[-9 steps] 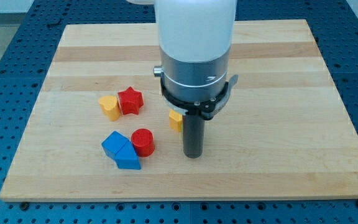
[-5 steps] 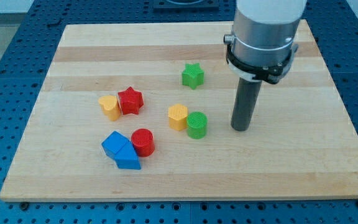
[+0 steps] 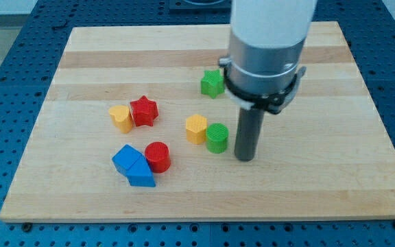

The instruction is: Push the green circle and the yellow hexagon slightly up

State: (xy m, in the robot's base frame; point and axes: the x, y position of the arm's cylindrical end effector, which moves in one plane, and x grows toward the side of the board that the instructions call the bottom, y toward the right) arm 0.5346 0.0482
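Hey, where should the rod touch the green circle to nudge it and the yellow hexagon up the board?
Contact the green circle on its lower side wall, coming from the view's bottom. It is a short upright cylinder touching the yellow hexagon on its left, so aim near their seam. My tip sits just right of it, slightly lower.

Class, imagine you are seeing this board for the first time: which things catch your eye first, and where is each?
The big white and grey arm fills the view's top centre, its dark rod ending with my tip just right of the green circle. That circle touches the yellow hexagon mid-board. At lower left, a red cylinder sits against two blue blocks.
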